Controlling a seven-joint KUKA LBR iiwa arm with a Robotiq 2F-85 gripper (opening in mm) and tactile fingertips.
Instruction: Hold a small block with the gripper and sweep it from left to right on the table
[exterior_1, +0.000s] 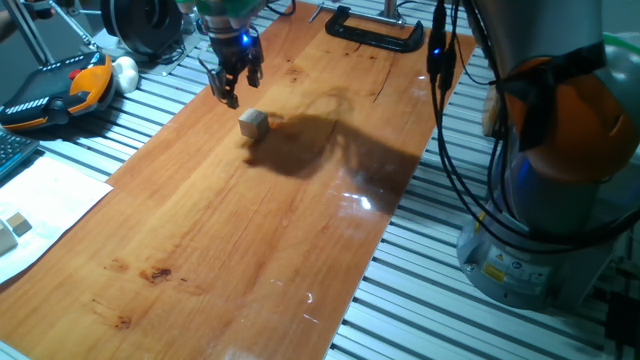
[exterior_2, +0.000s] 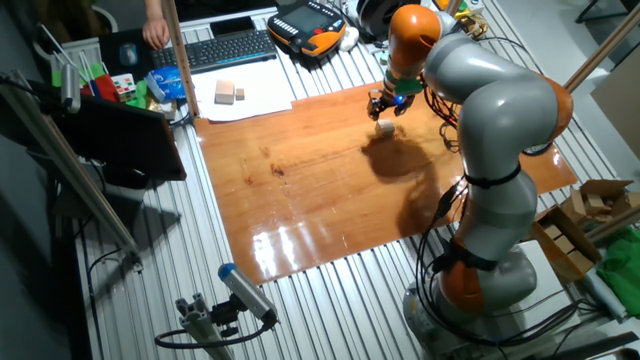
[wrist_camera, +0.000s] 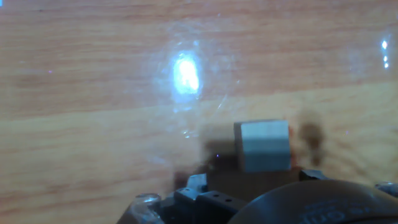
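Hovering just left of the small pale beige wooden cube (exterior_1: 254, 122): small black two-fingered gripper (exterior_1: 235, 82), fingers parted, holding nothing. Resting free on the long reddish-brown wooden board (exterior_1: 250, 220). Likely early on: grasp and rightward sweep both still to do.

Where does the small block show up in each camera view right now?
One fixed view: the small block lies upper left of centre on the table, just below the gripper.
The other fixed view: upper right of centre, under the gripper.
Hand view: lower right of centre.
Shared landmark: the table.
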